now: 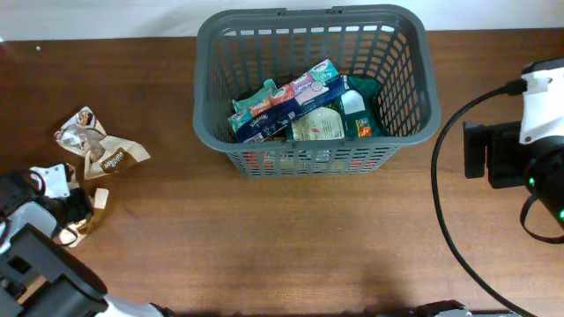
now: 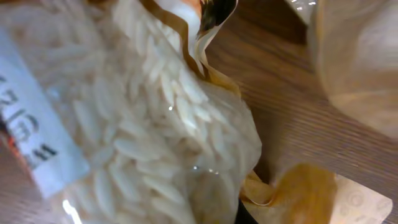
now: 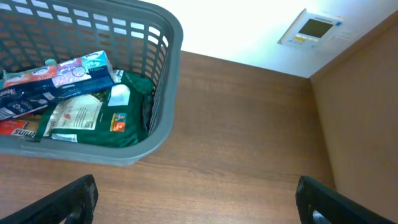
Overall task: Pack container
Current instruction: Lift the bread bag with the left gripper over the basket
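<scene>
The container stands upright on its base at the far middle of the counter, open side up. In the overhead view its long axis runs left to right, along the counter's far edge, with the short walls facing the two arms. Its far rim reaches past the wood and over the white strip behind.

Inside, a long blue and teal multipack lies slanted across the base, its left end nearer the front wall and its right end further back. A green packet with a beige label lies just in front of it and fills the right-hand end. Something red shows through the slots of the front wall (too little of it to name).

The left gripper is low at the near left of the counter, well apart from the container, and is closed tight. A clear packet of rice fills the left wrist view right up against the camera, and the fingers pinch it. A crumpled brown and white packet lies on the wood just beyond.

The right gripper is held to the right of the container, jaws spread wide with only bare counter between them.
</scene>
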`<move>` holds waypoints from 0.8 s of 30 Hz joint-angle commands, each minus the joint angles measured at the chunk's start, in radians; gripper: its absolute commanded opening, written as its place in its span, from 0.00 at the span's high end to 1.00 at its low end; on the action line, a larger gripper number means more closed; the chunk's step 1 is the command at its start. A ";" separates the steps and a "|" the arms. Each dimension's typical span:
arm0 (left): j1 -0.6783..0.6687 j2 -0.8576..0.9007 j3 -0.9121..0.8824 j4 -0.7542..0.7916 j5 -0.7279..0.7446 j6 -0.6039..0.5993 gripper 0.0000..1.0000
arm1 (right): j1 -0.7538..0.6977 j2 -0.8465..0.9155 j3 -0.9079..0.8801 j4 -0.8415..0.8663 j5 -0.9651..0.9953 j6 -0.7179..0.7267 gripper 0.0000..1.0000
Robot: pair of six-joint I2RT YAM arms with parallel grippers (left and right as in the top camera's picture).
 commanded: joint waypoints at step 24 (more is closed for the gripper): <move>-0.811 -0.211 0.873 -0.216 0.655 0.338 0.98 | -0.002 -0.014 0.000 -0.016 -0.045 0.015 0.01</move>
